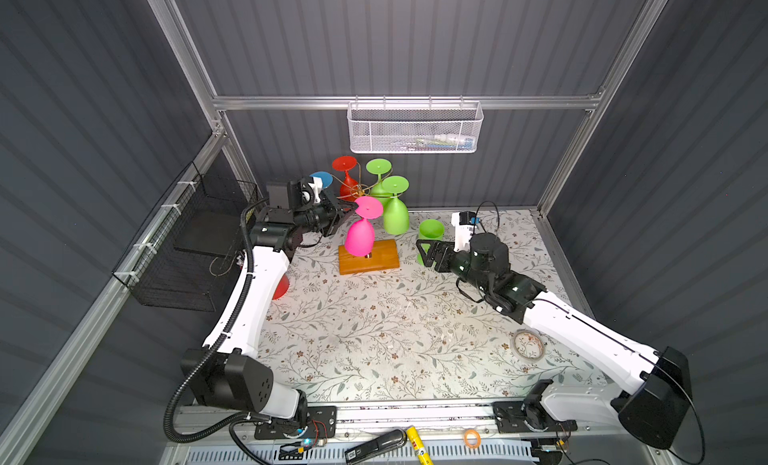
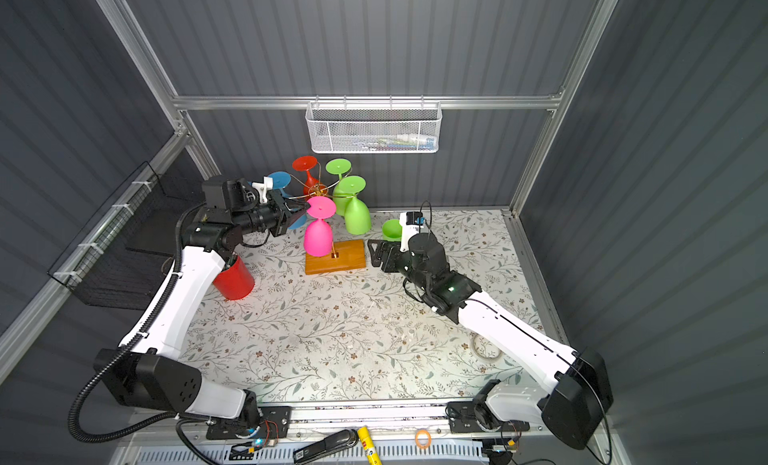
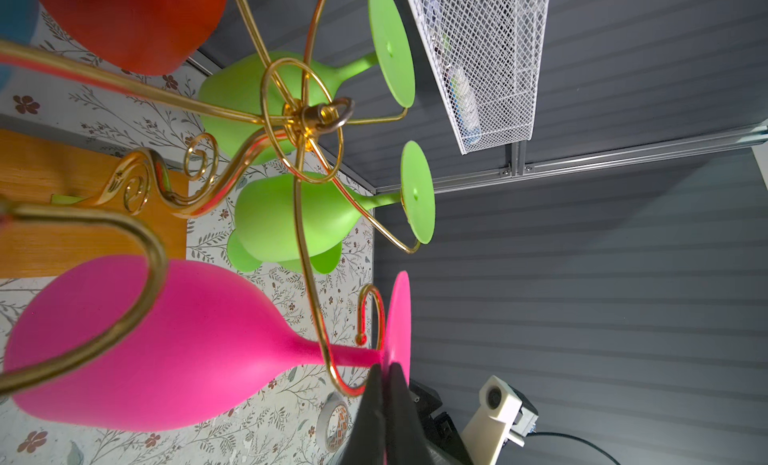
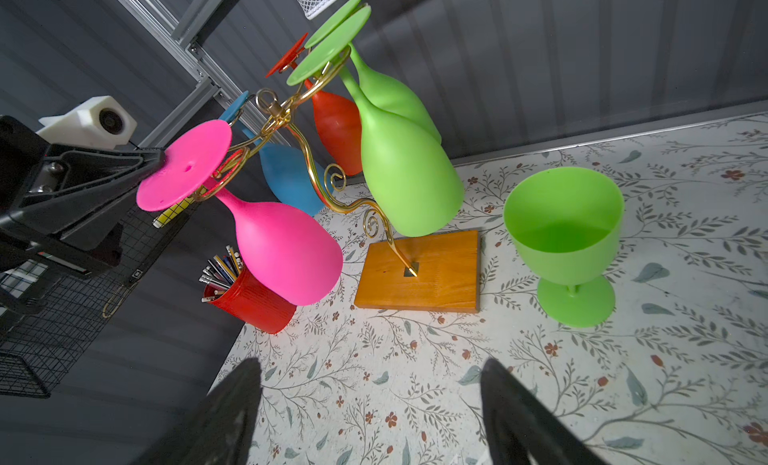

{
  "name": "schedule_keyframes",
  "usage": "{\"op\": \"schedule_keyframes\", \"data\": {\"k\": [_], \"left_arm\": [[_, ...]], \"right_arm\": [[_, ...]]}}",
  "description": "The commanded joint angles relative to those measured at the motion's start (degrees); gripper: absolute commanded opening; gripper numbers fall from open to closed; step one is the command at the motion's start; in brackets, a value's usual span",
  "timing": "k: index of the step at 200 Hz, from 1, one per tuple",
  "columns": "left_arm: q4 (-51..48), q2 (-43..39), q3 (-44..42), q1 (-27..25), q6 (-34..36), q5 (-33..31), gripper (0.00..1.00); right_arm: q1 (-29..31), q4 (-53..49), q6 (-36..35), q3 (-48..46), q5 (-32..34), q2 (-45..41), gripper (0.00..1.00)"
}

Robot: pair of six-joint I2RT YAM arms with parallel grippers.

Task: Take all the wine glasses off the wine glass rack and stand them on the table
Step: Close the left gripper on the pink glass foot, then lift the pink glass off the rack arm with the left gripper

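The wine glass rack, gold wire on an orange-brown wooden base, stands at the back of the table. A pink wine glass hangs upside down from its near scroll arm, its stem in the hook. My left gripper is shut on the rim of the pink glass's foot, reaching in from the left. Red, blue and two green glasses hang on other arms. My right gripper is open and empty, high over the table right of the base.
A green goblet stands upright just behind my right gripper. A red cup of pencils sits under my left arm. A tape roll lies front right. A white mesh basket hangs on the back wall, a black wire basket at left.
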Motion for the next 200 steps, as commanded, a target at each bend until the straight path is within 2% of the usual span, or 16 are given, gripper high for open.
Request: {"op": "schedule_keyframes", "data": {"k": [1, 62, 151, 200], "left_arm": [[0.7, -1.7, -0.1, 0.9, -0.2, 1.7, 0.0], [1.1, 0.8, 2.3, 1.6, 0.3, 1.7, 0.0], [7.5, 5.3, 4.0, 1.6, -2.2, 3.5, 0.0], [8.8, 6.3, 5.1, 0.0, -2.4, 4.0, 0.0]], "right_arm": [[0.2, -0.1, -1.0, 0.7, 0.5, 0.0, 0.83], [0.2, -0.3, -1.1, 0.9, 0.6, 0.3, 0.83], [0.2, -0.4, -1.5, 0.2, 1.3, -0.6, 0.83], [0.2, -0.5, -1.3, 0.1, 1.4, -0.9, 0.83]]}}
